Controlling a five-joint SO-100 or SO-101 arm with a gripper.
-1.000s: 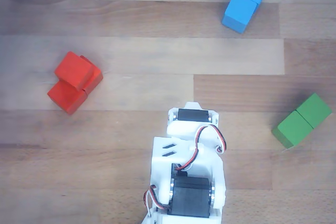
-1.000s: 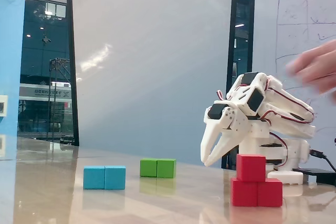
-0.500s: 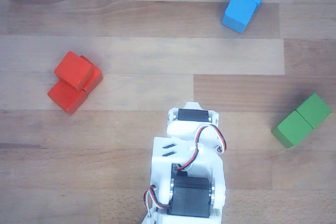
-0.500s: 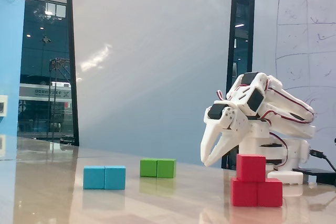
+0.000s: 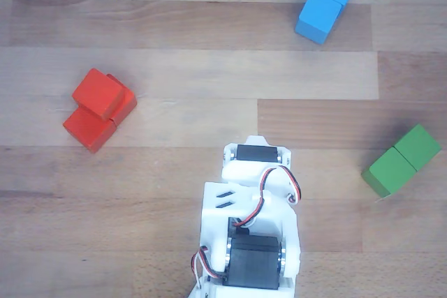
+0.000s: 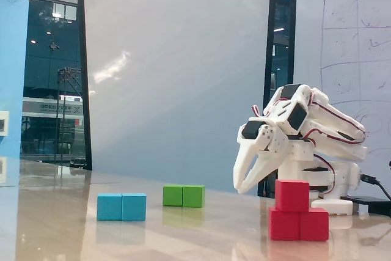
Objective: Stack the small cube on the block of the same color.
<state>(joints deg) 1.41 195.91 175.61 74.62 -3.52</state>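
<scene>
The white 3D-printed plastic arm point(image 6: 305, 132) carried black rectangular servo motors point(image 5: 255, 259) seated in its shell sections. Twisted red, black and white cables point(image 5: 260, 207) looped along its outside. The shell section at 9 o'clock from those cables bore two slanted slots point(image 5: 225, 199). The white two-finger gripper point(image 6: 239, 187) tapered into long pointed fingers point(image 6: 244, 163).

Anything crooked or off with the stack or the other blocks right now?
Nothing stands out. The small cube sits level across both halves of the red block. The gripper hangs clear beside it, empty.
</scene>
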